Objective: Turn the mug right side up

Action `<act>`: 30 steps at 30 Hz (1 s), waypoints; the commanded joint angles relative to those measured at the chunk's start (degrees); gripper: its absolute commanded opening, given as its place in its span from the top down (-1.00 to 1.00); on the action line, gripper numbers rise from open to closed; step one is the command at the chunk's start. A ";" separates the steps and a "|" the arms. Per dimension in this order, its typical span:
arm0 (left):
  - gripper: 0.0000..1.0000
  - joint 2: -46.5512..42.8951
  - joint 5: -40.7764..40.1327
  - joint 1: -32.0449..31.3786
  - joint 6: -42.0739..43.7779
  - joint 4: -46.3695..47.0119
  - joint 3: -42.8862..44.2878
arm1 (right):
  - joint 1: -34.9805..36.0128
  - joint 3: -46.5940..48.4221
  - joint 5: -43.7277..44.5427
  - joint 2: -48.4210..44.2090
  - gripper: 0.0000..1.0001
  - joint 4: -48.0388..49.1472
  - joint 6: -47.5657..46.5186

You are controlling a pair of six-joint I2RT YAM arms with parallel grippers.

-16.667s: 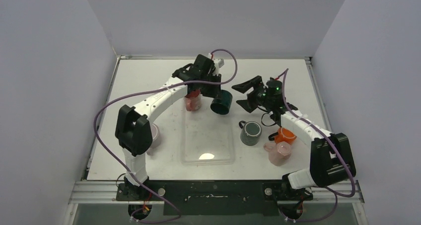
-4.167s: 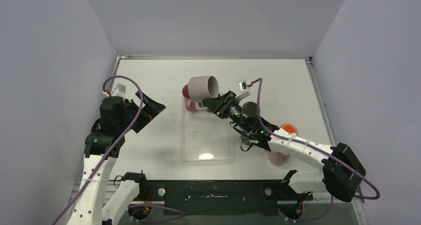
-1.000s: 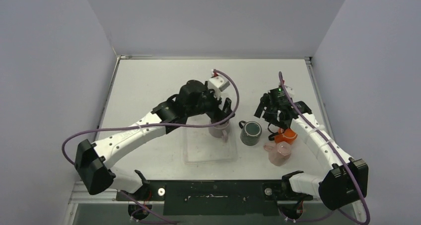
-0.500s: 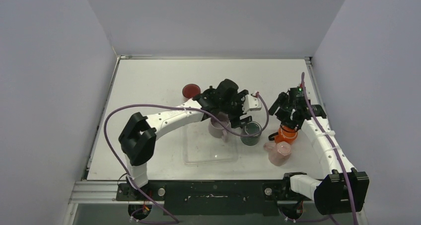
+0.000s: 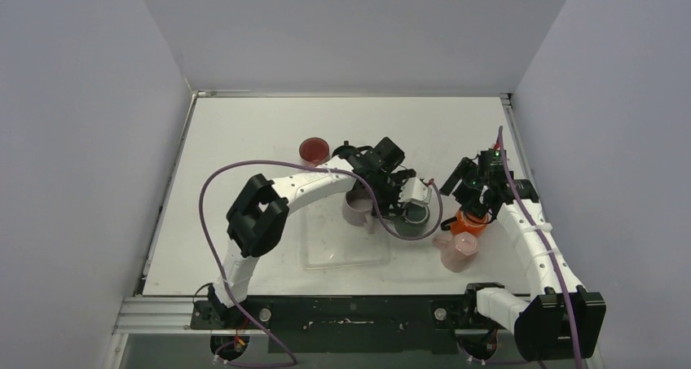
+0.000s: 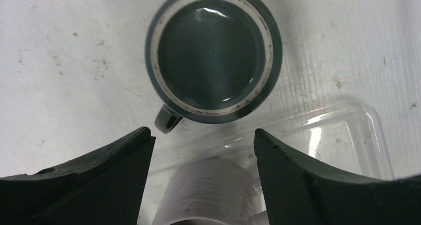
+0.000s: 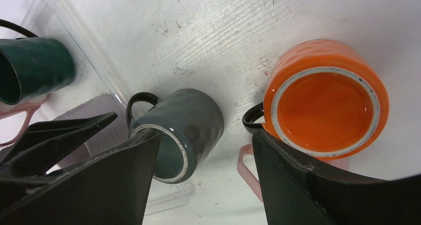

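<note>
Hovering over grey mug (image 6: 213, 53) with left gripper (image 6: 202, 133) spread wide, empty; poised above orange mug (image 7: 325, 98) with right gripper (image 7: 206, 135) likewise, seemingly ready to straddle one.

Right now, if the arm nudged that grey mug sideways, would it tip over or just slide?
Probably slide: the grey mug stands upside down on the table, on its wide rim. Its glossy underside suggests glazed ceramic, so likely stiff, fairly heavy and slippery to grip. A push on its handle might spin it instead.
</note>
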 commanded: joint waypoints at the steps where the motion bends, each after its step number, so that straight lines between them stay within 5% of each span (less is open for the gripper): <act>1: -0.46 1.55 3.52 0.16 5.72 -0.51 -0.65 | -0.57 -0.19 -0.32 -1.54 -0.39 0.02 0.84; 15: -0.47 8.31 8.79 1.53 10.41 -3.70 6.46 | -1.40 -1.58 0.82 -2.65 -0.38 -1.07 3.72; 24: 0.12 4.98 8.85 0.52 11.02 -4.43 3.42 | -1.57 -1.51 1.89 -3.04 -0.37 -0.95 3.67; 30: -0.08 4.17 6.69 -0.40 10.82 -4.75 3.25 | -1.73 -1.77 1.76 -2.69 -0.37 -0.43 3.09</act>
